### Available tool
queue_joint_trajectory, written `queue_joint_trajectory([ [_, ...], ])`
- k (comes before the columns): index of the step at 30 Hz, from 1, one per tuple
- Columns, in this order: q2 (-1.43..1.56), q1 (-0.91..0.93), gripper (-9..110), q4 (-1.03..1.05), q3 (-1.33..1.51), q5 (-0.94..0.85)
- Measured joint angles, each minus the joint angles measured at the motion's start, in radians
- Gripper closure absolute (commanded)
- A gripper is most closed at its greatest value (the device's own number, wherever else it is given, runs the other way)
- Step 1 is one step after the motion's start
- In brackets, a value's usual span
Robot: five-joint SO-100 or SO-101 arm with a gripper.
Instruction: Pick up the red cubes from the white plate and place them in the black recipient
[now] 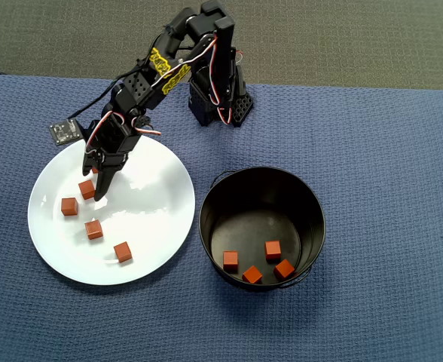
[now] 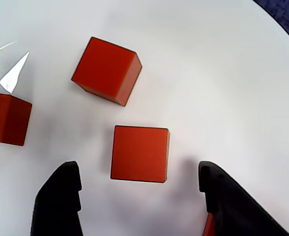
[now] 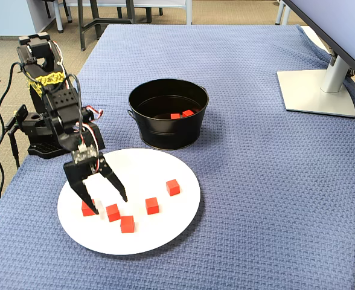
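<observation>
Blue woven cloth (image 1: 387,188) covers the table, and everything rests on it. In the overhead view, the white plate (image 1: 157,249) lies at the left, its left rim near the cloth's left edge. The black arm (image 1: 199,53) reaches from its base at the cloth's top edge down onto the plate's upper left part. The gripper (image 3: 108,204) hangs over the plate with its jaws spread apart and holding nothing. In the wrist view, one red cube (image 2: 139,153) sits between the two dark fingertips (image 2: 61,201) without touching either.

Five red cubes show on the plate in the fixed view: one (image 3: 87,209) behind the gripper near the plate's left rim, then three more (image 3: 113,212) (image 3: 127,224) (image 3: 152,205) in a loose cluster, and the last (image 3: 173,187) towards the right rim. They lie apart from one another, with bare plate around them, and the far part of the plate is open.

Just right of the plate, nearly touching its rim, stands the black recipient (image 1: 312,204), upright with its mouth clear. Four red cubes (image 1: 274,250) lie on its floor towards the near wall in the overhead view.

Right of the pot the cloth lies bare to its right edge. In the fixed view, a grey monitor stand (image 3: 319,90) sits at the far right corner, well apart from the pot.
</observation>
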Motion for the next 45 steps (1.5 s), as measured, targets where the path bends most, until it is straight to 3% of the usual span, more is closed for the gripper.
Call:
queue_joint_trajectory([
  [7, -0.064, -0.002, 101, -0.031, -0.032, 0.032],
  [14, -0.066, -0.005, 101, -0.028, -0.044, 0.106],
  [20, 0.106, -0.069, 101, 0.127, -0.048, 0.210],
  [29, 0.494, -0.273, 102, 0.445, -0.077, 0.690],
  [39, 0.515, -0.750, 102, 0.621, -0.279, 1.121],
  [41, 0.483, -0.845, 95, 0.634, -0.307, 1.164],
  [43, 0.442, -0.939, 71, 0.664, -0.333, 1.178],
  [45, 0.407, -1.039, 70, 0.716, -0.344, 1.158],
])
